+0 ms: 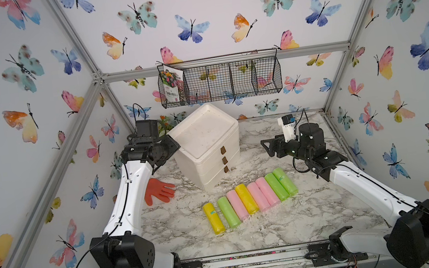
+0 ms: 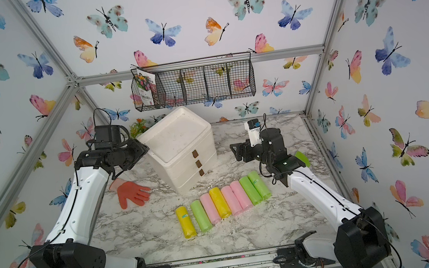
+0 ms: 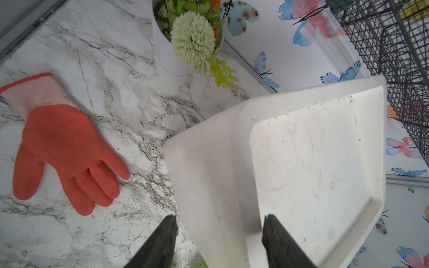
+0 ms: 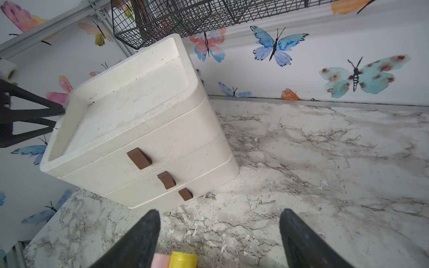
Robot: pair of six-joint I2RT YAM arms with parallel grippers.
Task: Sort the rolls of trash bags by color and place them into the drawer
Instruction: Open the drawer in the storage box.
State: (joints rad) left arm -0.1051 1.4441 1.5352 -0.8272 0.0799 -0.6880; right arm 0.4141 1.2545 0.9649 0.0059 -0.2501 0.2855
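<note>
Rolls of trash bags (image 1: pixel 246 198), eight smooth plastic cylinders in yellow, light green and pink, lay side by side in a mixed row on the marble-patterned tabletop (image 1: pixel 316 211), just in front of the white three-drawer plastic chest (image 1: pixel 193 165), none of them held. All three drawers looked shut, so the step in hand was probably opening one. The left gripper (image 3: pixel 219 217) had its fingers spread astride the chest's raised top rim, on the side away from the drawer fronts, one outside the wall and one over the recessed top, not visibly clamped. It would do well to pinch that rim firmly before any pull, or the light chest might slide. The right gripper (image 4: pixel 219 211) hovered above the row, fingers wide apart and pinching nothing, facing the small brown tab handles (image 4: pixel 139 158). It should square up to one tab, narrow on it, and draw straight out along the chest's skewed line. What the drawers held was hidden; the chest's top tray held only specks. The black wire wall basket (image 1: pixel 267 77) held a flowered seed packet (image 1: pixel 171 85) in its end compartment, and a white pot (image 3: pixel 162 53) held artificial flowers (image 3: pixel 192 37).
</note>
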